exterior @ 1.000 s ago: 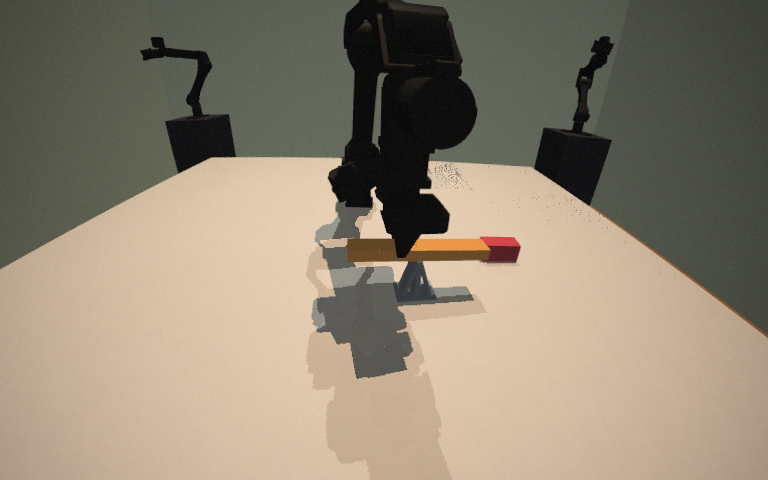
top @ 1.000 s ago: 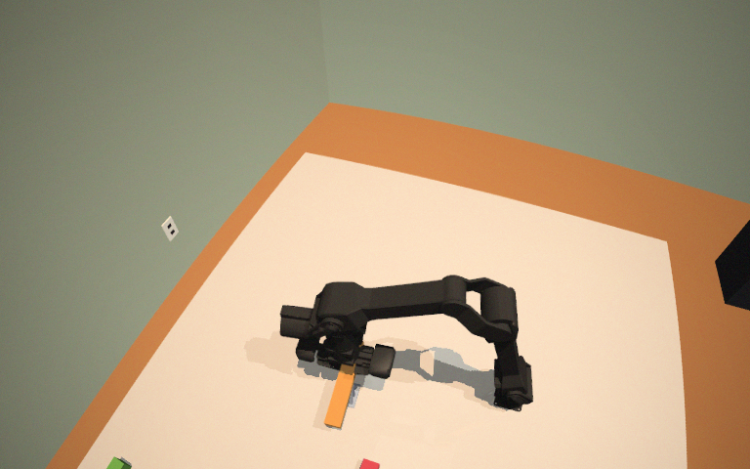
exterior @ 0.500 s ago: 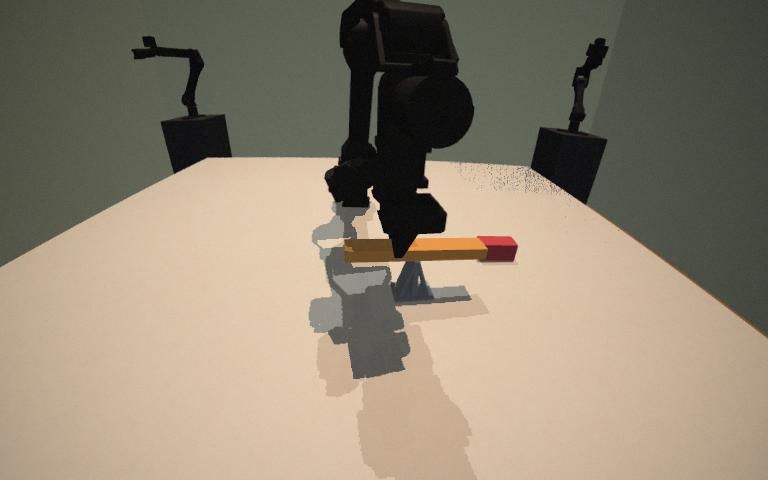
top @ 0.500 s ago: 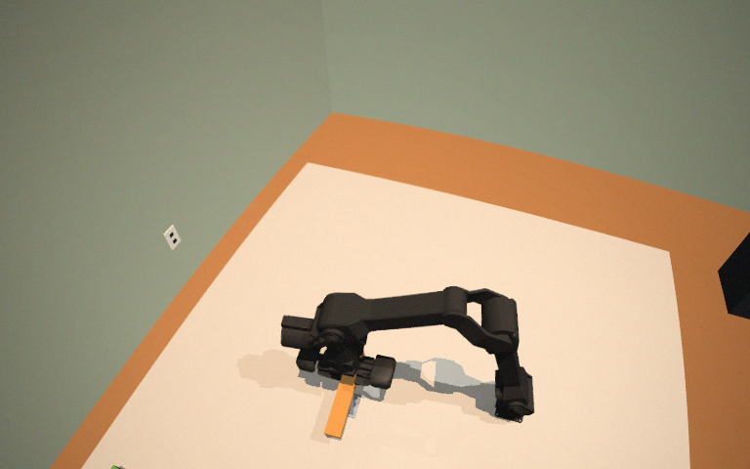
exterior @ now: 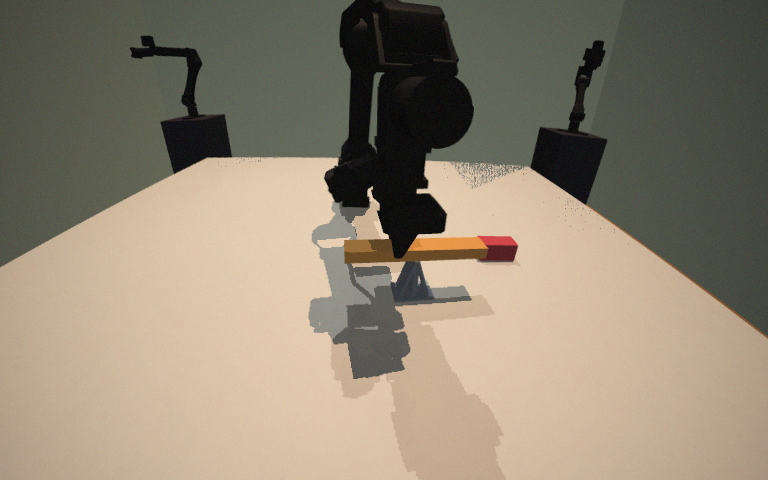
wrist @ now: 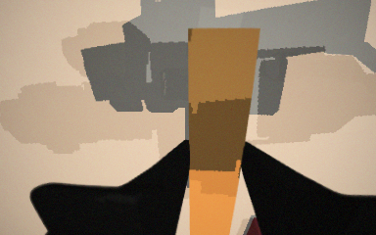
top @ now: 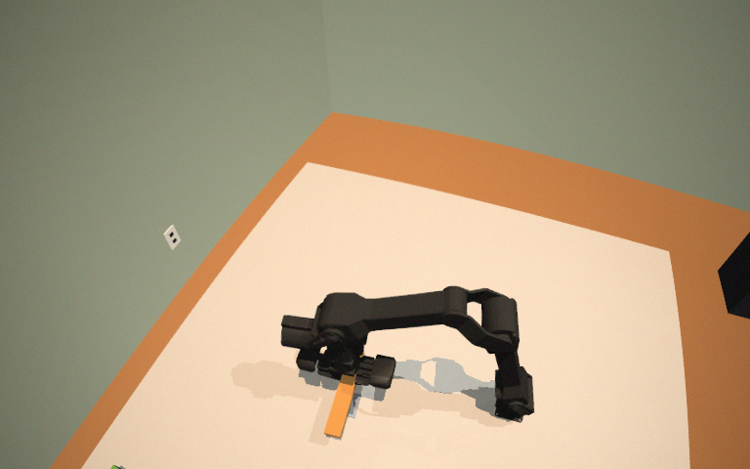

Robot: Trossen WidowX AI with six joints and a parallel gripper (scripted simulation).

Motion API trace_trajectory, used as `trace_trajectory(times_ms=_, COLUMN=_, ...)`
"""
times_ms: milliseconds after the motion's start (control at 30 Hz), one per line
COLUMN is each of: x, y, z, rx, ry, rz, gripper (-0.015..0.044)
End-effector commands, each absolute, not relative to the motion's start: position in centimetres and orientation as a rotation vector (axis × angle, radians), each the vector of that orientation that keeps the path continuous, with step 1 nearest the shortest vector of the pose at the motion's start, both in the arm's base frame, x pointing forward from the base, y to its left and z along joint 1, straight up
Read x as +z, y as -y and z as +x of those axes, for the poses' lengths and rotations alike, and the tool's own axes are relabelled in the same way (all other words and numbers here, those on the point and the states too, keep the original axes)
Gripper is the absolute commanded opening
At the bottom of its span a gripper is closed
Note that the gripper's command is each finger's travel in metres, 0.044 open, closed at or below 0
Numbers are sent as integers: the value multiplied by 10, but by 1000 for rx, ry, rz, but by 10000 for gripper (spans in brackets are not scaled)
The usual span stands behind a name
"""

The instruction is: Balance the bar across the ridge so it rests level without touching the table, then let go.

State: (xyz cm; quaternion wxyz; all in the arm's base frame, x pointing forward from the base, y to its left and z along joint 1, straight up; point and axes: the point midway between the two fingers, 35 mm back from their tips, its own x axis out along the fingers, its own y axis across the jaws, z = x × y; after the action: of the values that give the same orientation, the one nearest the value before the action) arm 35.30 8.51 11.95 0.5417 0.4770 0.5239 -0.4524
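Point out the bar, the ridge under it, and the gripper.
bar (exterior: pixel 447 245): exterior view, on its orange top face right of the gripper.
ridge (exterior: pixel 411 281): exterior view, on the grey triangular support below the bar.
gripper (wrist: pixel 213 162): wrist view, midway between the black fingertips, shut on the bar.

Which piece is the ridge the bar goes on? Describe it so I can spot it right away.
Start at the black arm standing mid-table and follow it down to the orange bar clamped in its jaws. Directly under the bar stands the ridge, a small grey-blue wedge with a triangular end. It is the only upright thing on the table top beneath the bar, narrowing upward.
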Motion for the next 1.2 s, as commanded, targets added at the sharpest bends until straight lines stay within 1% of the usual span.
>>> trace_trajectory(times_ms=0, x=116, y=-85, z=352, rx=-1082, ry=-1247, rz=1132, gripper=0)
trace_trajectory(times_ms=1167, x=119, y=-85, z=353, rx=-1075, ry=-1244, rz=1134, gripper=0)
